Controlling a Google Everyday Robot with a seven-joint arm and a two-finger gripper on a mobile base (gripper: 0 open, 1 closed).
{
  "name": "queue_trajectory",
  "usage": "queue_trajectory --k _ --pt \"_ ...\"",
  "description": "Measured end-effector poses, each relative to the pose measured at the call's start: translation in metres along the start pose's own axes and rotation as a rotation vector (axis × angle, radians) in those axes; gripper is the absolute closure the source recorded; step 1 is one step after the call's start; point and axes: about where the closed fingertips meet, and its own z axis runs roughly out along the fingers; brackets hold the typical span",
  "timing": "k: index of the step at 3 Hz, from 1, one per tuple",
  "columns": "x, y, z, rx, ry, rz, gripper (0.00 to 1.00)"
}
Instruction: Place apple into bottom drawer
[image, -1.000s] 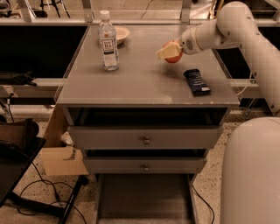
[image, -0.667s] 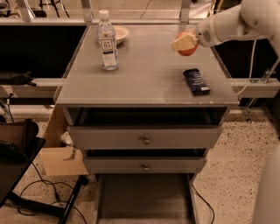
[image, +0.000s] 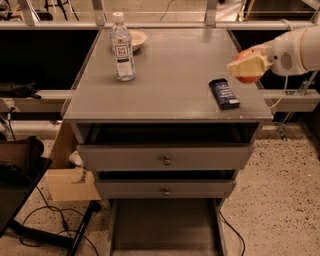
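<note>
As the arm swings right, the gripper (image: 248, 66), clamped on the apple (image: 248, 78), has moved from over the table (image: 170, 75) to its right edge, just beyond the dark packet (image: 223, 93). The apple is airborne, clear of the tabletop. The bottom drawer (image: 165, 225) stands pulled out below. Judgement: carry begun; descent to the drawer remains.

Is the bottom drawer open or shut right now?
Open: the bottom drawer juts out below both knobbed fronts. The gripper holds the apple near the cabinet top right edge.
</note>
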Motion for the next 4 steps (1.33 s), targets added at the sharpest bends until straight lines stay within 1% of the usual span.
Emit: queue_trajectory --k 1,2,3,4 --pt "0.058 0.033 -0.022 -0.032 -0.016 0.029 1.0" --pt "0.133 0.068 -0.011 -0.102 -0.073 0.098 1.0" --pt "0.188 0.082 -0.02 -0.126 -0.15 0.077 1.0" --pt "0.199 0.085 -0.011 -0.14 -0.137 0.088 1.0"
